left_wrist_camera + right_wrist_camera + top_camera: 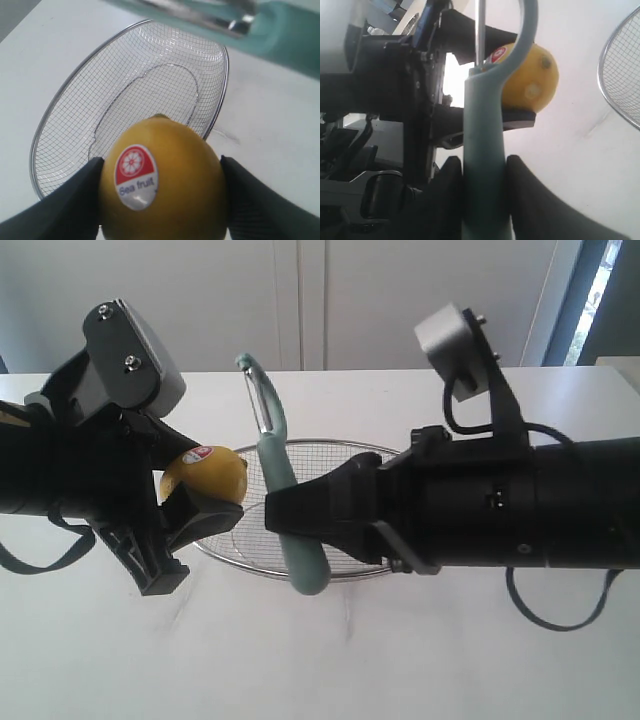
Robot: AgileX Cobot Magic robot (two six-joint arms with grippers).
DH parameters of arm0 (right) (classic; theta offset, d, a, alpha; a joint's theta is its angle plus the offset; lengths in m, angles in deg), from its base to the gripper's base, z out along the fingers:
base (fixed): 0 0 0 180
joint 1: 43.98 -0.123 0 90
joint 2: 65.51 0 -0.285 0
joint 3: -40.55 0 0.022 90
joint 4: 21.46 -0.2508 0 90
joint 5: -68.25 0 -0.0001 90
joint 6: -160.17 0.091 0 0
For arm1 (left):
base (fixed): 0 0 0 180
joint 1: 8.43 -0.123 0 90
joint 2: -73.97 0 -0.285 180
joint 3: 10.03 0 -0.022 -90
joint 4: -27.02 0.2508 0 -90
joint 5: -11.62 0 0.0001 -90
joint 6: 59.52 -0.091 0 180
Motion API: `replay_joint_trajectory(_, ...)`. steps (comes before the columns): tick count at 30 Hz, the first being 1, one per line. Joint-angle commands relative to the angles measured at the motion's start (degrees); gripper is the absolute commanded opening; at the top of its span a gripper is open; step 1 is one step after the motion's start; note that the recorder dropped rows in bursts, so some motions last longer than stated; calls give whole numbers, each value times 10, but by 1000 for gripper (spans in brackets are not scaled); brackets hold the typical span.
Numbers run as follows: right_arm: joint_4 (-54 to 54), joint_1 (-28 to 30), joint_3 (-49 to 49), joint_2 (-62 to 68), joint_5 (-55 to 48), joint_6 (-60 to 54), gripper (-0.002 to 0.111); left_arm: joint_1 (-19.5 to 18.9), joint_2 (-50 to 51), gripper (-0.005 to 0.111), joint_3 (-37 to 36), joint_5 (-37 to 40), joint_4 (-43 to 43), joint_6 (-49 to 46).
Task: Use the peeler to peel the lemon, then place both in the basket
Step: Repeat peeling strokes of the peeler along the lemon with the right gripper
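Note:
My left gripper (195, 495) is shut on the lemon (205, 474), a round yellow fruit with a red-and-white sticker; its black fingers (60, 205) press both sides of the lemon (162, 180). My right gripper (285, 512) is shut on the peeler (283, 480), clamped at its pale teal handle (485, 165). The peeler stands upright, its curved head and metal blade (262, 400) above and just right of the lemon. From the right wrist the peeler's head arches in front of the lemon (530, 82). Below both lies the wire mesh basket (345, 455), empty.
The white table (400, 660) spreads around the basket (65, 100). The two arms face each other over the basket's near rim. A white wall and a window strip stand behind.

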Motion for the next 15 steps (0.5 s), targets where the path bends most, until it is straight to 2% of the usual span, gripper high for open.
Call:
replay_joint_trajectory(1,81,3,-4,-52,14,57,0,4,-3,0,-3,3,-11,2)
replay_joint_trajectory(9,351,3,1,-78,136,267,0,4,-3,0,-3,3,-11,2)
replay_joint_trajectory(15,377,3,49,-22,203,310,0,4,-3,0,-3,3,-11,2)
